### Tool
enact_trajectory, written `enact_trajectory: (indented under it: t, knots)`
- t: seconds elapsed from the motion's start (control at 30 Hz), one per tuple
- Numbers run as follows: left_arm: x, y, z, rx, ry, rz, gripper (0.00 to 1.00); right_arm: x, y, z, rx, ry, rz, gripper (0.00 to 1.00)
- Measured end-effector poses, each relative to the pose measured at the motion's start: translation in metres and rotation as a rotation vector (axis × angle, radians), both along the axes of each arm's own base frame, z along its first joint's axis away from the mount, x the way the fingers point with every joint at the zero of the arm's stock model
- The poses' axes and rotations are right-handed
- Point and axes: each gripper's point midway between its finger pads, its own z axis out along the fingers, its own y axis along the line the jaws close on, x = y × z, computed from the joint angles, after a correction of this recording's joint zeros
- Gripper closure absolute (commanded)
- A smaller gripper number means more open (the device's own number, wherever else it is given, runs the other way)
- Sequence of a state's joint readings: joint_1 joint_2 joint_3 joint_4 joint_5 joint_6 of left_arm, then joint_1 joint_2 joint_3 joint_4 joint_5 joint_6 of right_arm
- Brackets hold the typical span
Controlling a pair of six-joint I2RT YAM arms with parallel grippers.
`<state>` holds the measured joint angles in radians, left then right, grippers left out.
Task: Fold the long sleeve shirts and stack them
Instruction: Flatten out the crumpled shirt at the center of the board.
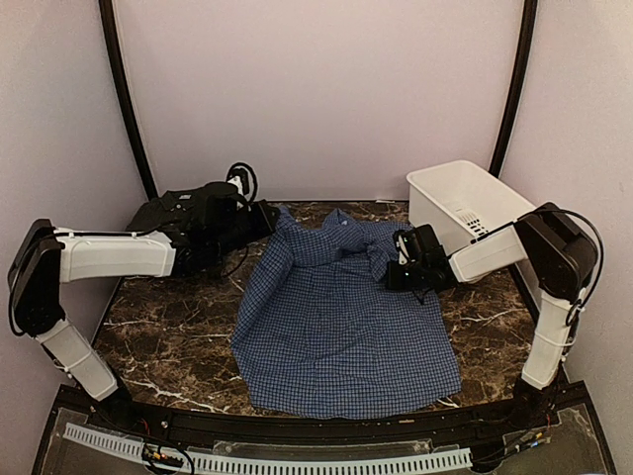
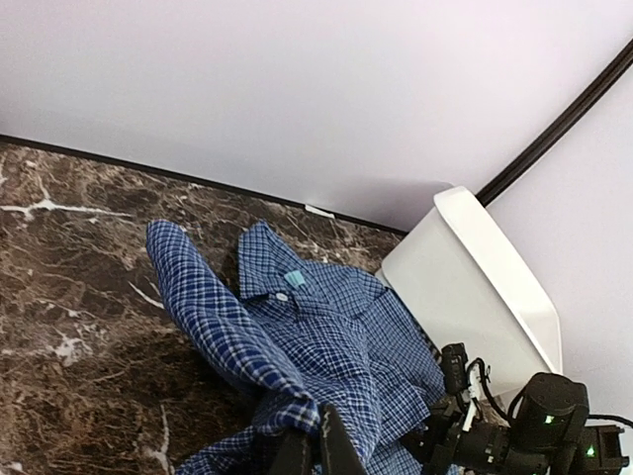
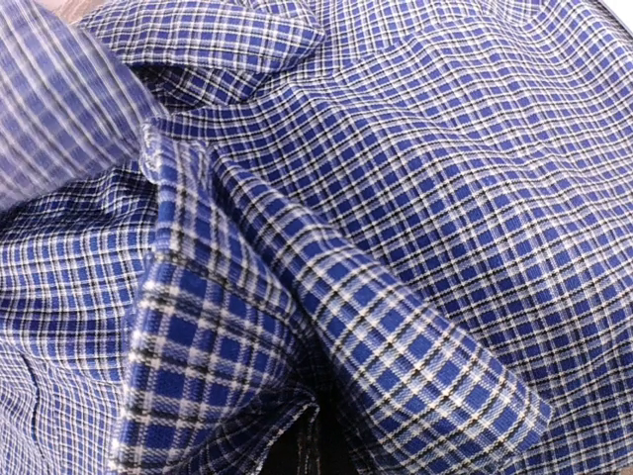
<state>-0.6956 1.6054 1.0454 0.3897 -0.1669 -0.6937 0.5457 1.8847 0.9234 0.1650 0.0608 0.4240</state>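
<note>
Top external view: blue shirt (image 1: 341, 327) lies spread mid-table, collar twd the back wall, no fold made yet. Dark shirt (image 1: 168, 213) sits folded at rear left under my left arm. No stack, no red shirt in sight, so I judge the job only partly done. Both grippers are at the blue cloth: left gripper (image 2: 315, 447) just opening at the bunched sleeve edge, right gripper (image 1: 394, 267) pinched tight on a raised pleat near the basket (image 1: 450, 183).
</note>
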Motion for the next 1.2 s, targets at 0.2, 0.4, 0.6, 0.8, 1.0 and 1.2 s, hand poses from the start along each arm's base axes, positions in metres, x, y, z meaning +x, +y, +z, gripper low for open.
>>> enact_trajectory:
  t: [0.2,0.4,0.6,0.8,1.0,1.2]
  knots:
    - [-0.009,0.048,0.015,0.09,-0.071,0.161,0.96,0.001,0.001,0.0,0.003,-0.004,0.001,1.0]
    - [-0.026,0.091,0.044,0.148,-0.147,0.287,0.95,0.002,0.002,0.001,0.003,0.001,0.003,1.0]
    - [-0.041,0.062,0.026,0.208,-0.129,0.127,0.94,0.001,0.003,0.002,0.0,0.016,0.009,1.0]
    - [-0.088,-0.028,-0.084,0.331,0.081,-0.228,0.68,0.001,0.004,0.003,-0.01,0.037,0.012,1.0]
    - [-0.116,-0.031,-0.144,0.409,0.279,-0.293,0.37,0.0,0.003,0.003,-0.023,0.05,0.017,1.0]
    - [-0.114,0.001,-0.061,0.258,0.196,-0.136,0.3,0.0,0.003,0.003,-0.024,0.05,0.02,1.0]
